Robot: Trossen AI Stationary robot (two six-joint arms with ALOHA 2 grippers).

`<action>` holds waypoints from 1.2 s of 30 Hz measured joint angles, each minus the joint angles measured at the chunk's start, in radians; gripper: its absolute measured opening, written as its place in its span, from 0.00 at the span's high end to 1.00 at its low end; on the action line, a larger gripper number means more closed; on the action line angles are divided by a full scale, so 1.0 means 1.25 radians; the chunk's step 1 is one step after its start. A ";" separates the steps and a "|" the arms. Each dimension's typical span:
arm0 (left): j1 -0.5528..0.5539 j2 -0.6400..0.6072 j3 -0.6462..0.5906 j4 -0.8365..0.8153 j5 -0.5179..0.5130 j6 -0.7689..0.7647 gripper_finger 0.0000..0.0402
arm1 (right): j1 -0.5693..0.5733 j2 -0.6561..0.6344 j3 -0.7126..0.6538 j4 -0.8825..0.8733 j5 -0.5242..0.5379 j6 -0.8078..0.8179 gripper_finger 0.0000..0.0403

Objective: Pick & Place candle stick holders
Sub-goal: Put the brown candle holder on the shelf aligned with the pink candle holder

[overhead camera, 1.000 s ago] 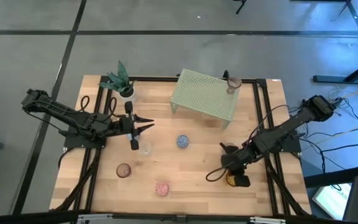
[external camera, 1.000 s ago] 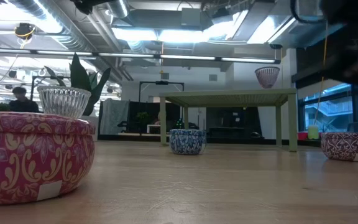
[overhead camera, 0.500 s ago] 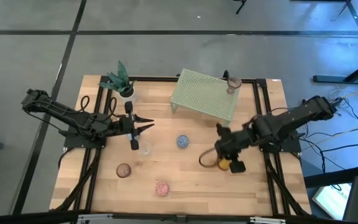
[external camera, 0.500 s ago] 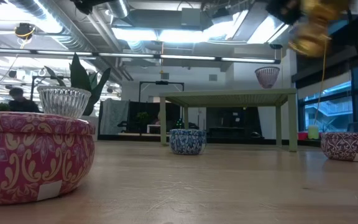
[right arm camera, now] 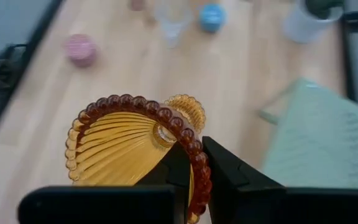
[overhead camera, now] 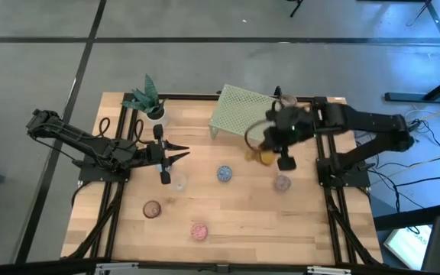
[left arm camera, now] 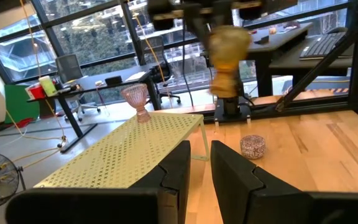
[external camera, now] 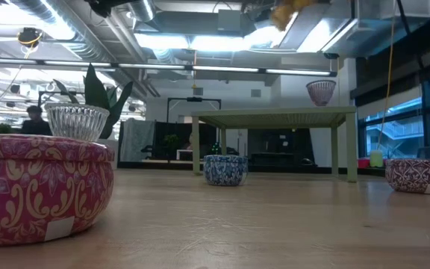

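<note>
Pale wooden table (overhead camera: 228,218) fills the middle of the overhead frame, with a green rack (overhead camera: 239,114) at upper centre and a potted plant (overhead camera: 147,99) at upper left. At centre right, the right gripper (overhead camera: 275,149) hangs above the rack's near edge, its fingers pinched tight on the rim of an amber candle holder (right arm camera: 126,146). On the rack's right corner stands a pink goblet holder (left arm camera: 135,99). Blue (overhead camera: 224,173), brownish (overhead camera: 152,208), pink (overhead camera: 198,231), clear (overhead camera: 178,182) and purple (overhead camera: 283,182) cups sit on the boards. At centre left the left gripper (overhead camera: 182,155) is held high, fingers nearly together, holding nothing.
</note>
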 joint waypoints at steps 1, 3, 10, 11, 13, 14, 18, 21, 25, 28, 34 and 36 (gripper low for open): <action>0.000 0.000 0.000 0.000 0.000 0.000 0.85 | -0.021 0.000 0.002 0.000 0.009 -0.014 0.93; 0.000 0.000 0.000 0.000 0.000 0.000 0.85 | -0.065 0.000 0.005 -0.007 0.023 -0.037 0.94; 0.000 0.000 0.000 0.000 0.000 0.000 0.85 | -0.193 0.002 0.006 -0.002 0.035 -0.064 0.93; 0.000 0.000 0.000 0.000 0.000 0.000 0.85 | -0.211 0.004 0.006 -0.002 0.034 -0.065 0.93; 0.000 0.000 0.000 0.000 0.000 0.008 0.85 | -0.246 0.013 0.006 -0.001 0.030 -0.065 0.94; 0.000 0.000 0.000 0.000 0.000 0.014 0.85 | -0.260 0.021 0.006 0.005 0.024 -0.059 0.94; 0.000 0.000 0.000 0.000 0.000 0.020 0.85 | -0.298 0.065 0.014 0.029 0.013 -0.040 0.93; 0.000 0.000 0.000 0.000 0.000 0.020 0.85 | -0.326 0.116 0.061 -0.010 0.008 -0.052 0.92; 0.000 0.000 0.000 0.000 0.000 0.010 0.85 | -0.362 0.182 0.160 -0.069 0.013 -0.040 0.94; 0.000 0.000 0.000 0.000 0.000 0.009 0.85 | -0.388 0.225 0.242 -0.112 0.011 -0.040 0.94; 0.000 0.000 0.000 0.000 0.000 0.006 0.85 | -0.458 0.310 0.394 -0.260 -0.003 -0.036 0.92; 0.000 0.000 0.000 0.000 0.000 0.006 0.85 | -0.476 0.331 0.414 -0.281 -0.028 -0.035 0.93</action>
